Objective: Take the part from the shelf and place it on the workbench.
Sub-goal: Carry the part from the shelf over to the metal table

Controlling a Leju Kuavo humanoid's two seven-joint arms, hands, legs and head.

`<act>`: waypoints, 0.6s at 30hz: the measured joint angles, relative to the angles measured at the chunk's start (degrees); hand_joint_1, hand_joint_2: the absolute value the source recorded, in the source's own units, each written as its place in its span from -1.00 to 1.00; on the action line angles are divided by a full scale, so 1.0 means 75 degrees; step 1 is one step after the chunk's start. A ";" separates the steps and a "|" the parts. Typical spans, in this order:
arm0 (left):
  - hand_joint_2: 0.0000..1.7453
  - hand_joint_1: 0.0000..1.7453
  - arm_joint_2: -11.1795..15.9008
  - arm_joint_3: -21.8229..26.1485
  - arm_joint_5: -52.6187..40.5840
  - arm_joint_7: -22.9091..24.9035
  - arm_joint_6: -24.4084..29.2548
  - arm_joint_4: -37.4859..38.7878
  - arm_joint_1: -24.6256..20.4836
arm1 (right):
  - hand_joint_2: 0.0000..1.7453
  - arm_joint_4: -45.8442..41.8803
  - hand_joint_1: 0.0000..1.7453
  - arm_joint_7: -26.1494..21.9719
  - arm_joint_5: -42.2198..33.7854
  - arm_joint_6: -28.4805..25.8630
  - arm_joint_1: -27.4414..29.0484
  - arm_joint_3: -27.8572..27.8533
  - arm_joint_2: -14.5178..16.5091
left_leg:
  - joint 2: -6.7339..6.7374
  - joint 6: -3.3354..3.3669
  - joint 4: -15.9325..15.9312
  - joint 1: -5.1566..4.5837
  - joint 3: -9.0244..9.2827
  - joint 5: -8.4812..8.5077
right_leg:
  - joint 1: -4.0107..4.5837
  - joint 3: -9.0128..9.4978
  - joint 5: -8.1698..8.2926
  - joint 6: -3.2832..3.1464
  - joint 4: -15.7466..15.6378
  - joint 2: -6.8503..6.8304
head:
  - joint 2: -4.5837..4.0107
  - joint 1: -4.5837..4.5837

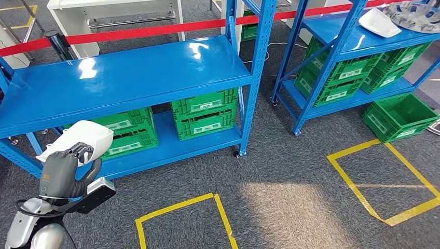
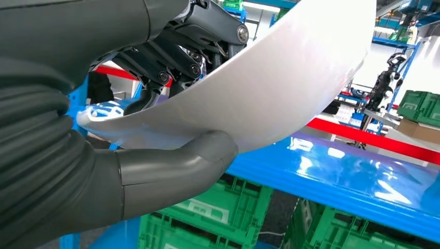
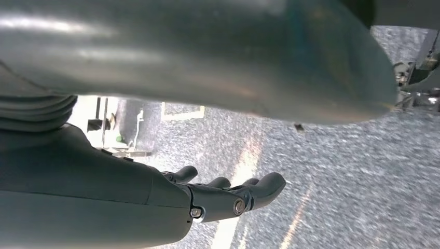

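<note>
The part is a white curved shell (image 1: 78, 137), and my left hand (image 1: 62, 174) holds it at the lower left, in front of the near blue shelf (image 1: 129, 78). In the left wrist view the thumb (image 2: 176, 171) presses under the white shell (image 2: 270, 88) and the dark fingers (image 2: 171, 57) lie over its upper side. The shelf's top board beside it is bare. My right hand (image 3: 223, 197) hangs over the grey carpet with its fingers loosely extended and nothing in them.
Green crates (image 1: 205, 111) fill the lower board of the near shelf. A second blue shelf (image 1: 358, 39) at the right carries another white shell (image 1: 379, 22) and a grey metal ring (image 1: 420, 14). Yellow tape squares (image 1: 384, 181) mark the carpet. A red barrier tape (image 1: 155, 31) runs behind.
</note>
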 joint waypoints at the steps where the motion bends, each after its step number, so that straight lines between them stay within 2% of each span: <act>1: 1.00 0.86 -0.0019 0.0000 -0.0007 -0.0007 -0.0015 0.0007 -0.0007 | -1.00 0.0000 -1.00 0.0000 -0.0012 -0.0020 0.0000 0.0000 0.0001 | 0.0003 0.0033 0.0008 -0.0013 -0.0075 0.0060 | 0.0000 -0.0156 -0.0330 0.0013 0.0494 0.0006 | 0.0000 0.0003; 2: 1.00 0.86 -0.0041 -0.0001 -0.0014 -0.0018 -0.0036 0.0024 -0.0023 | -1.00 0.0000 -1.00 -0.0001 -0.0028 -0.0042 0.0000 0.0000 0.0001 | 0.0006 0.0045 0.0023 -0.0028 -0.0154 0.0121 | 0.0003 -0.0275 -0.0547 0.0018 0.0935 0.0010 | 0.0001 0.0005; 3: 1.00 0.86 -0.0063 -0.0001 -0.0019 -0.0029 -0.0061 0.0053 -0.0057 | -1.00 -0.0001 -1.00 0.0000 -0.0047 -0.0060 -0.0001 0.0000 0.0001 | 0.0006 0.0046 0.0043 -0.0040 -0.0242 0.0173 | 0.0005 -0.0296 -0.0609 0.0011 0.1186 0.0012 | 0.0001 0.0005; 4: 1.00 0.86 -0.0083 -0.0003 -0.0023 -0.0039 -0.0083 0.0092 -0.0107 | -1.00 -0.0001 -1.00 0.0001 -0.0061 -0.0072 -0.0001 0.0000 0.0000 | 0.0004 0.0038 0.0068 -0.0049 -0.0325 0.0217 | 0.0012 -0.0172 -0.0525 -0.0009 0.1157 0.0014 | 0.0001 0.0006; 5: 1.00 0.86 -0.0101 -0.0004 -0.0025 -0.0045 -0.0098 0.0132 -0.0167 | -1.00 -0.0002 -1.00 0.0001 -0.0068 -0.0075 -0.0003 0.0000 -0.0001 | 0.0001 0.0023 0.0095 -0.0053 -0.0392 0.0252 | 0.0020 0.0095 -0.0348 -0.0041 0.0832 0.0017 | 0.0001 0.0007; 6: 1.00 0.86 -0.0116 -0.0005 -0.0026 -0.0047 -0.0105 0.0168 -0.0230 | -1.00 -0.0003 -1.00 0.0002 -0.0070 -0.0078 -0.0007 0.0000 -0.0001 | -0.0001 0.0003 0.0121 -0.0054 -0.0441 0.0280 | 0.0031 0.0455 -0.0165 -0.0086 0.0319 0.0020 | 0.0000 0.0007; 7: 1.00 0.86 -0.0131 -0.0006 -0.0027 -0.0047 -0.0108 0.0195 -0.0289 | -1.00 -0.0003 -1.00 0.0001 -0.0069 -0.0081 -0.0014 0.0000 -0.0002 | -0.0001 -0.0029 0.0142 -0.0060 -0.0481 0.0308 | 0.0053 0.0796 -0.0048 -0.0124 -0.0204 0.0021 | 0.0000 0.0006; 8: 1.00 0.86 -0.0143 -0.0007 -0.0027 -0.0050 -0.0110 0.0220 -0.0338 | -1.00 -0.0002 -1.00 0.0001 -0.0069 -0.0085 -0.0021 0.0000 -0.0002 | 0.0003 -0.0069 0.0152 -0.0064 -0.0503 0.0338 | 0.0078 0.1019 0.0028 -0.0160 -0.0580 0.0023 | 0.0000 0.0006; 9: 1.00 0.86 -0.0156 -0.0009 -0.0027 -0.0053 -0.0112 0.0241 -0.0379 | -1.00 -0.0002 -1.00 0.0000 -0.0068 -0.0087 -0.0028 0.0000 -0.0002 | 0.0008 -0.0116 0.0156 -0.0066 -0.0519 0.0370 | 0.0102 0.1128 0.0043 -0.0191 -0.0800 0.0024 | 0.0000 0.0008; 12: 1.00 0.86 -0.0181 -0.0017 -0.0027 -0.0059 -0.0119 0.0298 -0.0440 | -1.00 -0.0001 -1.00 0.0001 -0.0069 -0.0090 -0.0034 0.0000 -0.0001 | 0.0020 -0.0271 0.0143 -0.0062 -0.0565 0.0444 | 0.0110 0.1066 0.0137 -0.0303 -0.0925 0.0019 | 0.0001 0.0012; 13: 1.00 0.86 -0.0184 -0.0021 -0.0027 -0.0058 -0.0119 0.0315 -0.0450 | -1.00 -0.0001 -1.00 0.0001 -0.0069 -0.0090 -0.0035 0.0000 0.0000 | 0.0019 -0.0307 0.0221 -0.0059 -0.0614 0.0349 | 0.0092 0.1029 0.0201 -0.0356 -0.0953 0.0010 | 0.0001 0.0006; 14: 1.00 0.86 -0.0184 -0.0025 -0.0027 -0.0057 -0.0119 0.0331 -0.0463 | -1.00 -0.0001 -1.00 0.0002 -0.0069 -0.0090 -0.0037 0.0000 0.0001 | 0.0016 -0.0337 0.0430 -0.0055 -0.0698 0.0141 | 0.0072 0.0983 0.0271 -0.0409 -0.0984 0.0000 | 0.0001 -0.0001; 16: 1.00 0.86 -0.0184 -0.0037 -0.0027 -0.0055 -0.0119 0.0367 -0.0484 | -1.00 -0.0001 -1.00 0.0001 -0.0068 -0.0085 -0.0041 0.0000 0.0001 | 0.0012 -0.0379 0.1225 -0.0043 -0.0957 -0.0479 | 0.0071 0.0856 0.0385 -0.0470 -0.0995 -0.0015 | 0.0001 -0.0010; 17: 1.00 0.86 -0.0184 -0.0044 -0.0027 -0.0055 -0.0119 0.0387 -0.0487 | -1.00 -0.0001 -1.00 0.0001 -0.0064 -0.0082 -0.0038 0.0000 0.0001 | 0.0012 -0.0400 0.1664 -0.0040 -0.1067 -0.0718 | 0.0079 0.0780 0.0441 -0.0476 -0.0991 -0.0018 | 0.0001 -0.0012; 18: 1.00 0.86 -0.0185 -0.0051 -0.0027 -0.0055 -0.0119 0.0407 -0.0486 | -1.00 -0.0002 -1.00 0.0001 -0.0059 -0.0079 -0.0033 0.0000 0.0001 | 0.0013 -0.0414 0.1949 -0.0040 -0.1102 -0.0815 | 0.0087 0.0701 0.0497 -0.0472 -0.0986 -0.0019 | 0.0001 -0.0010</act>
